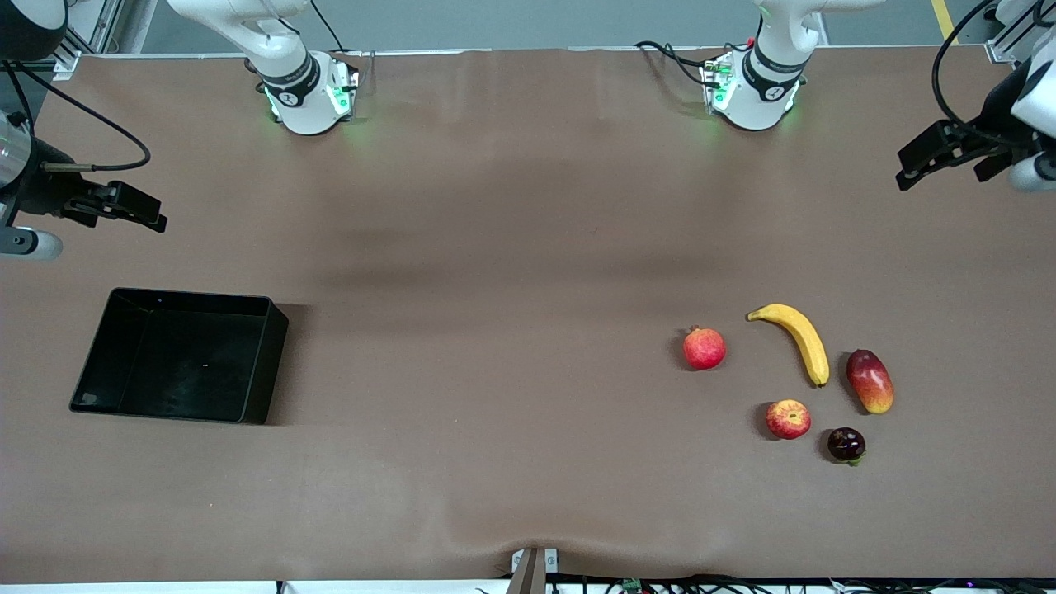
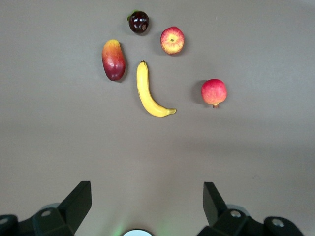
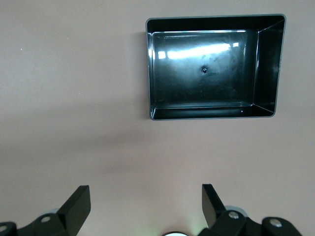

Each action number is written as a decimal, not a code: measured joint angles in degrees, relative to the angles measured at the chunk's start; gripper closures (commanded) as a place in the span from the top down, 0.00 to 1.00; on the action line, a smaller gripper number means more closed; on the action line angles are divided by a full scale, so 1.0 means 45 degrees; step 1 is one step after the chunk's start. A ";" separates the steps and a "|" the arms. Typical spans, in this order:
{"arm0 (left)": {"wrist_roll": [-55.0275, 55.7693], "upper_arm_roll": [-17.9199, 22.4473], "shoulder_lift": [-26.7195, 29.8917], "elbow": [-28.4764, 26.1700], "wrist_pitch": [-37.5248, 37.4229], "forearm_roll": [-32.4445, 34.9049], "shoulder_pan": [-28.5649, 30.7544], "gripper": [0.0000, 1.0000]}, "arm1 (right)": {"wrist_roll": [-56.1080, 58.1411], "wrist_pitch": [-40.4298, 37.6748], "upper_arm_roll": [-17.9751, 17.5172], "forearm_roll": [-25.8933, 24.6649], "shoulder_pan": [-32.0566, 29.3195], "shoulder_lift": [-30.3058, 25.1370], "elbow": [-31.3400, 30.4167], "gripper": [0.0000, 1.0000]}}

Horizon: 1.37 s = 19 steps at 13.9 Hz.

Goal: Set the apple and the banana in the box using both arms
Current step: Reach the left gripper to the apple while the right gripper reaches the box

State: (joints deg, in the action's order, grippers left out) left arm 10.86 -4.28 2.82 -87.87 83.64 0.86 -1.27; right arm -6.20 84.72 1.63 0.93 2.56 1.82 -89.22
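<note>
Five fruits lie toward the left arm's end of the table. Nearest the front camera is a dark round fruit, then the apple just beside it (stem pit up). Farther back come the mango, the banana between mango and a red crowned fruit, none touching. The box sits well apart at the right arm's end, nothing in it. Farther still, both arms wait raised: the left gripper hangs over bare table at its end, fingers spread apart; the right gripper hangs over the table near the box, fingers likewise apart, holding nothing.
</note>
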 measured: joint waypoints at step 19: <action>0.1699 -0.0047 -0.6722 -0.0251 0.7233 0.0000 -0.0234 1.00 | 0.4440 0.6910 0.0146 -0.0211 -0.3173 0.0408 -0.4197 1.00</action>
State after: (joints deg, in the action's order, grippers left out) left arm 18.50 -4.50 -27.43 -89.00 116.18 0.86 -2.32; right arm 13.78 115.81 2.29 -0.02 -11.72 3.66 -108.10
